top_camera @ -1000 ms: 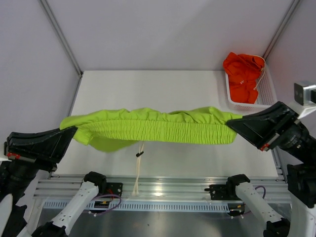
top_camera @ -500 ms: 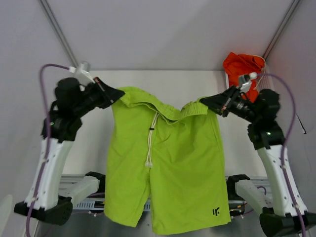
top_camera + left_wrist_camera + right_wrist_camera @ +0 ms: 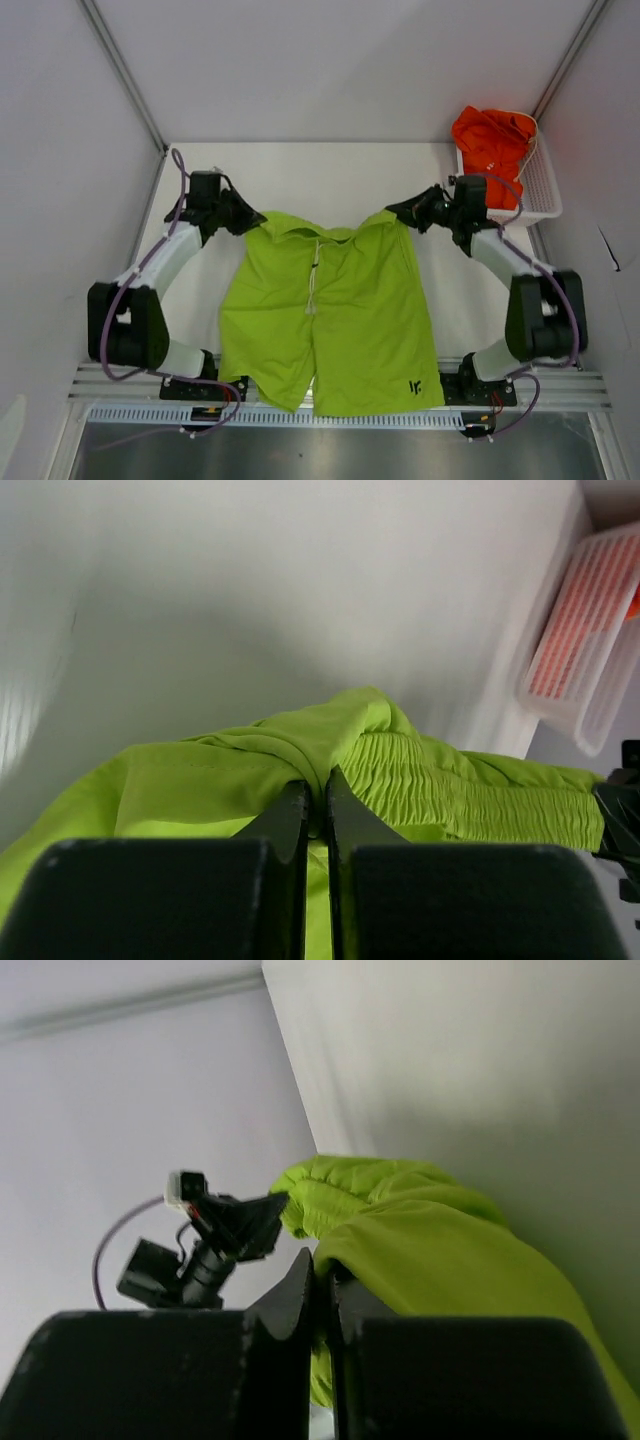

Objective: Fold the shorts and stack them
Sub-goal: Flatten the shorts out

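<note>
Robot lab cell: white panel walls (image 3: 330, 60), aluminium mounting rail (image 3: 560, 385).

Figure: the two arms as I view them from my overhead camera. The left arm (image 3: 165, 262) and right arm (image 3: 505, 258) each combine smooth white link shells with bulky black joint housings. A thin purple cable (image 3: 102, 330) runs along the left arm, and a second purple cable (image 3: 570, 300) along the right. The left gripper (image 3: 253, 222) and right gripper (image 3: 400, 212) are matte black. In my wrist views, their fingers (image 3: 290, 825) taper to flat wedge blades.
</note>
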Robot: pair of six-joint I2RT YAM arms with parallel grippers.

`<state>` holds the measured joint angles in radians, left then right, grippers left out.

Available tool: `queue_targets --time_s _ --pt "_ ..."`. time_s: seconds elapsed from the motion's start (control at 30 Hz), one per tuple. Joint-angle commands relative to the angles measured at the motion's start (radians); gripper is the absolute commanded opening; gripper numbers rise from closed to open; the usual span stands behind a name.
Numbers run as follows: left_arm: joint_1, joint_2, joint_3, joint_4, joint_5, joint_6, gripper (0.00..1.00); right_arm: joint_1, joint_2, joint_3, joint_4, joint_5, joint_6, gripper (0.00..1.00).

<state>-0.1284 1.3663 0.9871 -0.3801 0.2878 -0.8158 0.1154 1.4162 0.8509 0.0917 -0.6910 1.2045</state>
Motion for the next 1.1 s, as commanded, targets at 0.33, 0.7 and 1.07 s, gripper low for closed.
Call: queue_targets --time_s 0.33,0.7,1.07 --pt "0.118 0.366 0.489 0.175 0.163 -0.145 0.99 -0.056 0.454 0.502 0.275 0.176 -0.089 0.99" --pt "0.04 0.081 0.219 0.054 -0.03 0.039 0.99 0.078 0.287 0.448 -0.225 0.303 -0.61 0.79" --pt "0.016 -0.162 -0.105 -0.063 -0.18 0.058 0.99 0.444 0.074 0.226 -0.37 0.52 -0.761 0.55"
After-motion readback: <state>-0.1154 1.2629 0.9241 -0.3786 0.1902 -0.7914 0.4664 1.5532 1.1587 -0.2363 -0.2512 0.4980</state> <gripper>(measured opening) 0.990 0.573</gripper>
